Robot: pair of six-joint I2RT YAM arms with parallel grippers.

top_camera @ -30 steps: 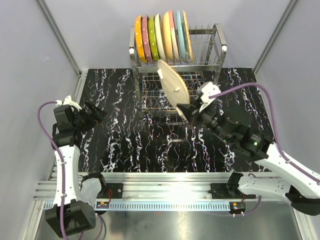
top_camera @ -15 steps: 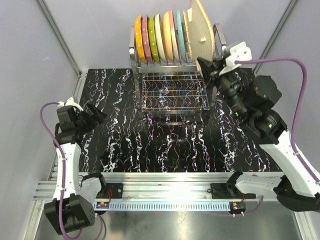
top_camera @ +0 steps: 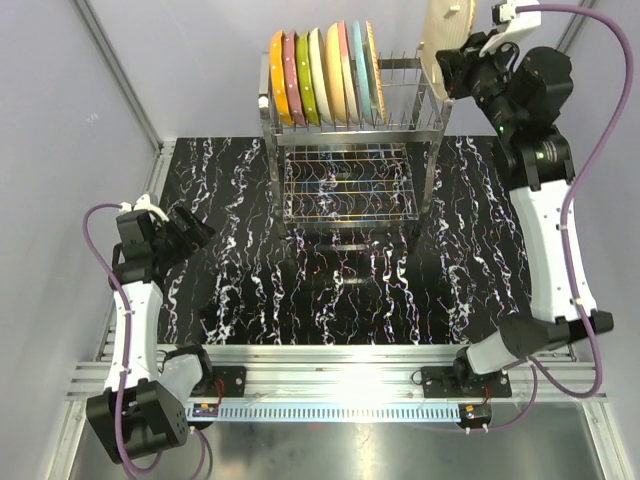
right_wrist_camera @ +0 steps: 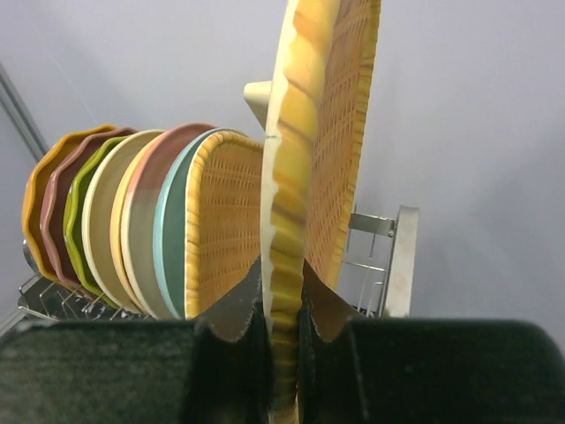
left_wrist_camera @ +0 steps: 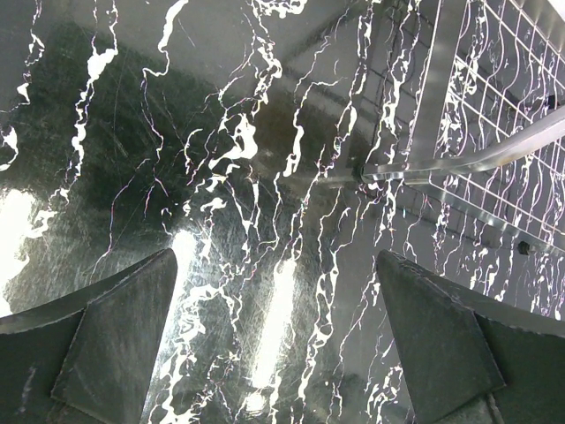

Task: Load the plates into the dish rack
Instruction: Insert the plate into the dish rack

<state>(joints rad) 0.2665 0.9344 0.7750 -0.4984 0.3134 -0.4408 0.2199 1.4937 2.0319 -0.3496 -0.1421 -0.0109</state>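
Right tool (right_wrist_camera: 282,329) is pinched tight on btm rim of tan woven plate (right_wrist_camera: 322,132), held edge-up, high above right end of dish rack (top_camera: 438,105). Other plates (top_camera: 320,75) stand in top tier, packed left to mid; free prongs (top_camera: 405,72) to their right. Left tool (left_wrist_camera: 274,344) is wide open, empty, over tabletop (top_camera: 250,290) at left, well apart from rack.

Step in hand, prob: slot the tan plate. To do it well:
- keep it vertical & parallel w/ racked ones
- line rim up w/ next free gap
- lower straight, no swing
- release only once rim seats btwn prongs
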